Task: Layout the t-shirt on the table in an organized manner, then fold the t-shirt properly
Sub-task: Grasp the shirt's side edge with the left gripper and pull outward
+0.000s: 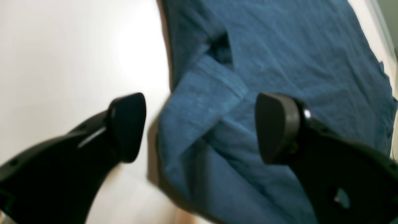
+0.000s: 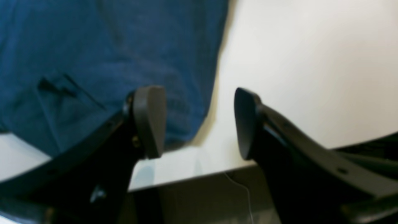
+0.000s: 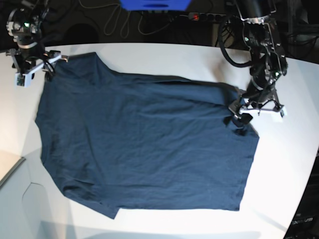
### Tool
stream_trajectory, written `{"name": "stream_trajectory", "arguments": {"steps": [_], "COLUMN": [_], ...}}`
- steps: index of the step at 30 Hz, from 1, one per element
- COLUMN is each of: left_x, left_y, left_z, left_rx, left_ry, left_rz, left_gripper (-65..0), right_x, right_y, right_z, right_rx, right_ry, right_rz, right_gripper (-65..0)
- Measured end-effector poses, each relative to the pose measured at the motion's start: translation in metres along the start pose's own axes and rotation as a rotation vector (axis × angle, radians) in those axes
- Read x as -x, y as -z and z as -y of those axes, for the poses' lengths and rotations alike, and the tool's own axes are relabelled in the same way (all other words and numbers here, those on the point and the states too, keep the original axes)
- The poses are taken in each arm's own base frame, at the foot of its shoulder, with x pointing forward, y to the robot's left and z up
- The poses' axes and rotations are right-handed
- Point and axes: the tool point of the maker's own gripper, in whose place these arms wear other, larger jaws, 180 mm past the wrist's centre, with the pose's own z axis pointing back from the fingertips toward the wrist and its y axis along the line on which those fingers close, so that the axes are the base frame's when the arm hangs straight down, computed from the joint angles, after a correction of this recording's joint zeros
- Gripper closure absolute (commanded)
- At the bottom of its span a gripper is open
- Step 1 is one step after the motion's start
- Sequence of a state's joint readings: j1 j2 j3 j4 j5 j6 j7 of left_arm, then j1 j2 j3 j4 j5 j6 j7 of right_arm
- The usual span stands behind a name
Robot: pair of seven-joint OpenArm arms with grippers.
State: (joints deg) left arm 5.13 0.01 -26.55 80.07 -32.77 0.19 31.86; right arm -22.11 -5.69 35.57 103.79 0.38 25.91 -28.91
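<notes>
Jaws of both arms stood wide apart and held nothing. The left gripper (image 1: 200, 127) hung just above the t-shirt (image 3: 144, 144), straddling a folded-over flap of cloth near the shirt's edge — one pad over bare counter (image 3: 159, 55), the other over blue fabric. From the base view that gripper (image 3: 247, 110) sat at the shirt's right-hand upper corner, where the cloth looked bunched; whether it was a sleeve turned under or only a crease, the blurred wrist view did not settle.

The right gripper (image 2: 199, 123) hovered at the opposite end — at the far upper corner by the counter's rim, its jaws bridging the shirt's side edge, with the dark drop beyond the counter showing below them. In the base view it (image 3: 35, 62) stood just beside the shirt's top-left corner, apparently clear of the cloth.

Between the two, the t-shirt lay spread almost flat, its long axis running across the counter from one arm to the other, with a small turned-up corner at the lower left. Each arm was nearest its own corner, so the shirt lay inward from both.
</notes>
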Motion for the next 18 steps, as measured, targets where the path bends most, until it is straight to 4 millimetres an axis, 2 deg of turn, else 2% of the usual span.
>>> {"name": "stream_trajectory", "arguments": {"steps": [3,7,12,15,17,18], "left_x": [0.017,0.014,0.019,0.009,0.005,0.005], "left_y": [0.007,0.014,0.012,0.009,0.008,0.007], "left_z": [-0.009,-0.005,0.003,0.008,0.011,0.010], "left_rx": [-0.024,-0.017,-0.002,0.011,0.017,0.016], "left_ry": [-0.026,-0.032,-0.034,-0.025,-0.022,-0.021], "left_rz": [-0.048,-0.046,-0.060,-0.034,-0.024,-0.021], "left_gripper": [-52.8,-52.7,-52.6,-52.5,-50.1,-45.9], "right_x": [-0.006,-0.002,-0.010,-0.008,-0.008,-0.009], "right_y": [0.001,0.001,0.004,0.003,0.003,0.003], "right_z": [-0.001,0.000,-0.002,-0.001,-0.001,-0.001], "right_rx": [-0.003,0.001,-0.002,-0.001,-0.002,-0.002], "right_ry": [0.005,0.001,0.006,0.004,0.005,0.005], "right_rz": [0.019,0.006,0.030,0.020,0.022,0.023], "right_gripper": [-35.1,-35.1,-35.1,-35.1,-35.1,-35.1]}}
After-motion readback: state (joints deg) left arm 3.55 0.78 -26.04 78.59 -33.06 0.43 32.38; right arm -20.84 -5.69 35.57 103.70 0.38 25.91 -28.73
